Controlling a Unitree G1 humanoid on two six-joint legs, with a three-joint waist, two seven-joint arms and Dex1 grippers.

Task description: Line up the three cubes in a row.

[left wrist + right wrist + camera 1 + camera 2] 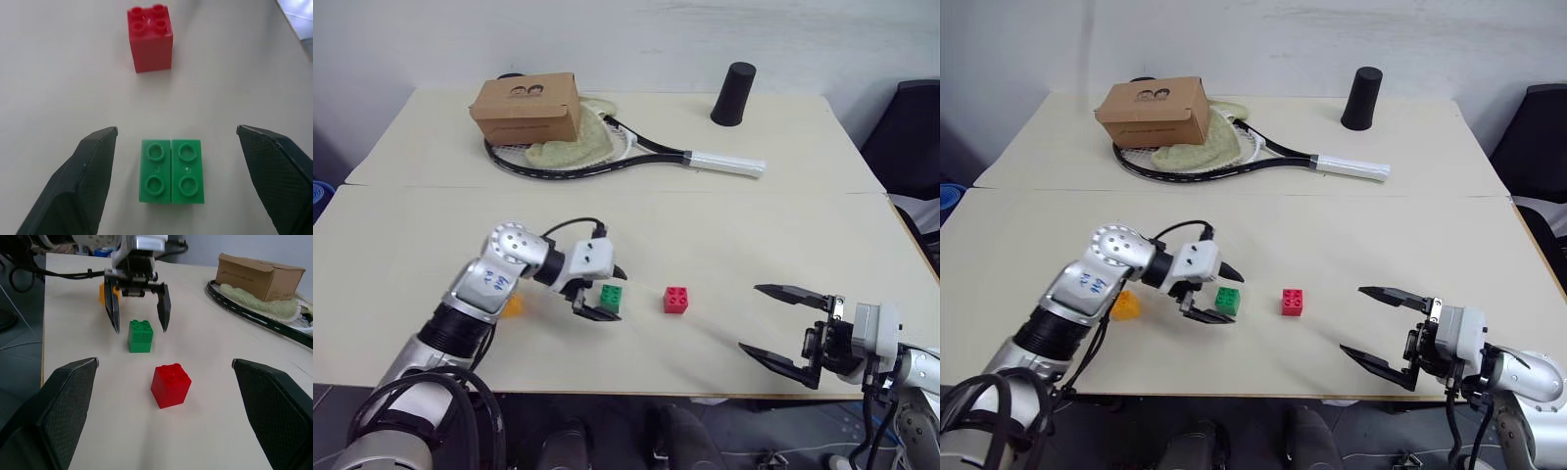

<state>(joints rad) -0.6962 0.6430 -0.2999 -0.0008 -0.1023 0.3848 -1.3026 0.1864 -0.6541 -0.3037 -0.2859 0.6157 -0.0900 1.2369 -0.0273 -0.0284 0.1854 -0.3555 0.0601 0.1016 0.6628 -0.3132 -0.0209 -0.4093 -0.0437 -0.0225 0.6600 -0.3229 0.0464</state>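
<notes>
A: Where's the left gripper (1211,296) sitting?

B: Hovering over the green cube (1227,301), fingers spread apart on either side of it, not touching it. The green one is resting on the table (1351,235), studs up.

A: And the other cubes, relative to green?

B: The red cube (1294,302) is lying near it, on the side toward the right gripper (1378,327), a gap between them. The yellow-orange cube (1125,305) is sitting on the opposite side, half hidden behind the left forearm.

A: Right gripper?

B: Jaws standing wide apart, empty, well away from green, at the table's near edge.

A: Anything else there?

B: The cardboard box (1153,111), the racket (1253,155) and the black cup (1363,98) are lying far beyond green.
</notes>
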